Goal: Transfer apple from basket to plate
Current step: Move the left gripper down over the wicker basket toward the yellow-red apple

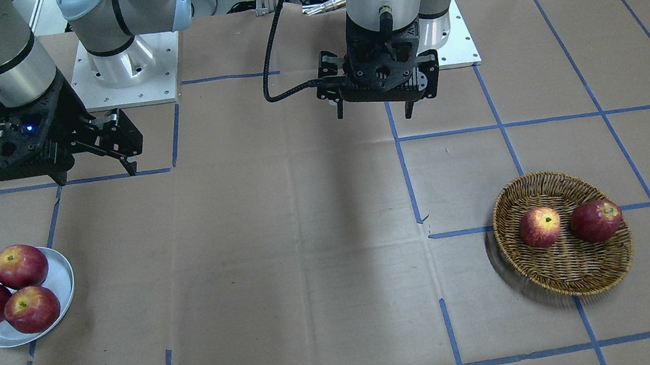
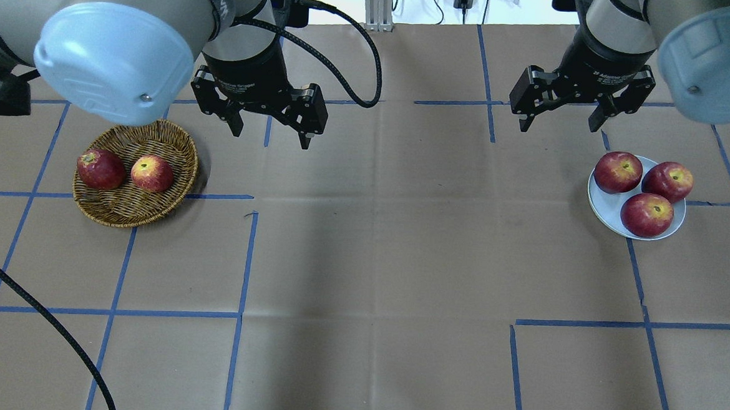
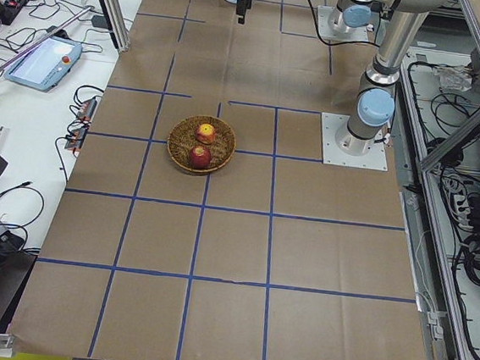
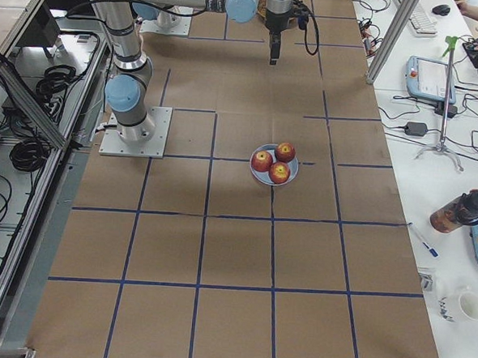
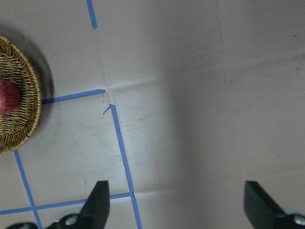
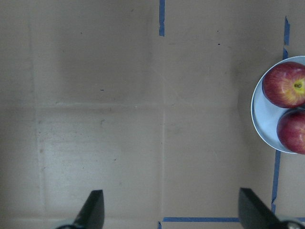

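Note:
The streaky red apple (image 2: 152,173) with a yellow-orange top lies in the wicker basket (image 2: 128,215), on the side nearer the table's middle; it also shows in the front view (image 1: 540,227). The white plate (image 2: 603,202) sits at the other end of the table and carries three red apples. My left gripper (image 2: 272,135) hangs open and empty above the table, beside the basket toward the centre. My right gripper (image 2: 558,126) hangs open and empty just inboard of the plate. The left wrist view shows the basket's edge (image 5: 26,90), and the right wrist view shows the plate's rim (image 6: 258,114).
A darker deep-red apple (image 2: 100,168) lies next to the streaky one in the basket. The brown paper table cover (image 2: 375,249) has blue tape grid lines. A black cable (image 2: 35,306) crosses the near left corner of the overhead view.

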